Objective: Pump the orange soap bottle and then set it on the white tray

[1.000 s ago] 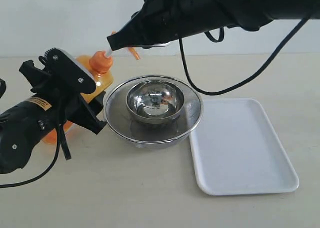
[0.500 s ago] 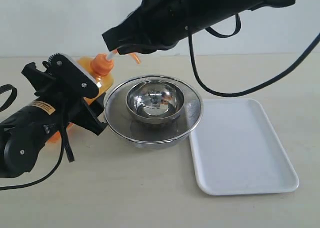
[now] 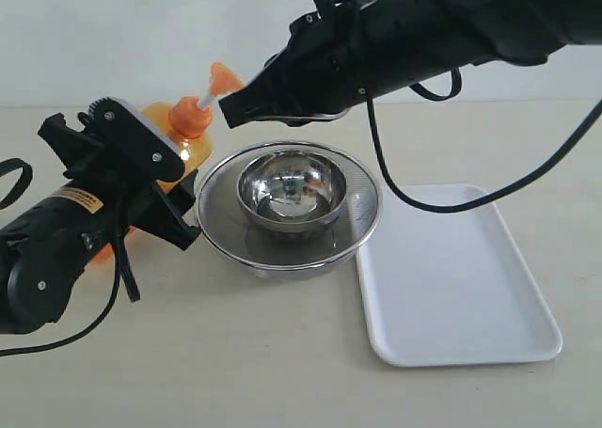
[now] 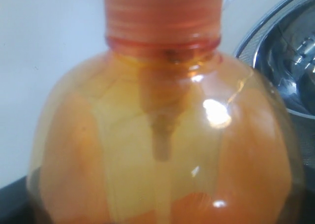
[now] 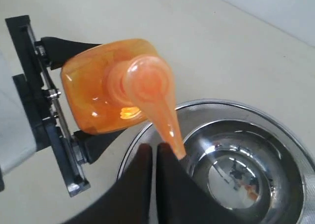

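The orange soap bottle (image 3: 195, 149) stands at the left, just beside the steel bowls, with my left gripper (image 3: 162, 185) shut on its body. Its translucent orange shoulder and cap (image 4: 162, 135) fill the left wrist view and hide the fingers there. The pump head (image 3: 218, 75) sits raised on its white stem, its nozzle (image 5: 170, 130) pointing over the bowls. My right gripper (image 5: 155, 149) is shut with nothing in it, its tips next to the nozzle end and off the pump head. The white tray (image 3: 461, 287) lies to the right with nothing on it.
A small steel bowl (image 3: 290, 188) sits inside a larger mesh-sided steel bowl (image 3: 218, 223) between bottle and tray. The large bowl's rim touches the tray's left edge. A black cable (image 3: 442, 198) from the right arm hangs over the tray's far side.
My right gripper has pulled back to the right, off the pump head. The pump head, partly covered before, now stands in plain sight. Bottle and left gripper stay put.
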{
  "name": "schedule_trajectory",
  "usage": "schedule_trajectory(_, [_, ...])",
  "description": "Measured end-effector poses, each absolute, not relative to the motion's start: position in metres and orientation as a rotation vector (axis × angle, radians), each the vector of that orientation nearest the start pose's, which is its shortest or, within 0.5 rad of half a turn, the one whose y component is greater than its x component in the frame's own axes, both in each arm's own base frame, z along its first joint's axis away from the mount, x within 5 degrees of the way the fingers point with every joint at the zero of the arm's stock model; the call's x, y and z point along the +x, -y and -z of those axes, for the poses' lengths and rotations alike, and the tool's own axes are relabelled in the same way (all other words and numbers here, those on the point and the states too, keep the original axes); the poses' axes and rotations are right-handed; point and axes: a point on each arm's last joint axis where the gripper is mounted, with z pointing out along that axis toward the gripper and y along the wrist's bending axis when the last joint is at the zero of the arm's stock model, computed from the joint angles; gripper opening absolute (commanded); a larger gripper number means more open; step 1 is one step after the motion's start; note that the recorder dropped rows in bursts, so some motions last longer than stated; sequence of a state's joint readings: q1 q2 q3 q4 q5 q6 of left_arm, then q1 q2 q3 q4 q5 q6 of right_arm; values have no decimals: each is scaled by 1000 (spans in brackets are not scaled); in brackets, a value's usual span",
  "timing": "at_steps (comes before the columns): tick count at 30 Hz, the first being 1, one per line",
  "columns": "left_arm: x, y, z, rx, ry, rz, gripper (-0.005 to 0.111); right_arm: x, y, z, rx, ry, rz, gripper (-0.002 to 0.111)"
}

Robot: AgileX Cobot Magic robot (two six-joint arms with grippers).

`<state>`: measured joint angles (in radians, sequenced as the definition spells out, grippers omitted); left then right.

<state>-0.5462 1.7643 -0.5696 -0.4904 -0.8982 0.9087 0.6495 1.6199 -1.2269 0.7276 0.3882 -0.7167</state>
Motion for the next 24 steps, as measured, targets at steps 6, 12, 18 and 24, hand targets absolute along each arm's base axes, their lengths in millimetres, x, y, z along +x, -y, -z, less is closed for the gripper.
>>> schedule_trajectory(6, [278,130,-155,752,-1678,-374,5,284,-242,-299,-843,-2020,-605,0])
schedule_trajectory(12, [278,130,-155,751,-1678,-373,5,283,-242,-299,-855,-2028,-610,0])
schedule_trajectory(18, [278,132,-156,788,-1655,-371,5,284,-242,-300,-841,-2024,-612,0])
schedule_trajectory(24, [278,133,-156,831,-1636,-402,5,289,-244,-322,-778,-1962,-633,0])
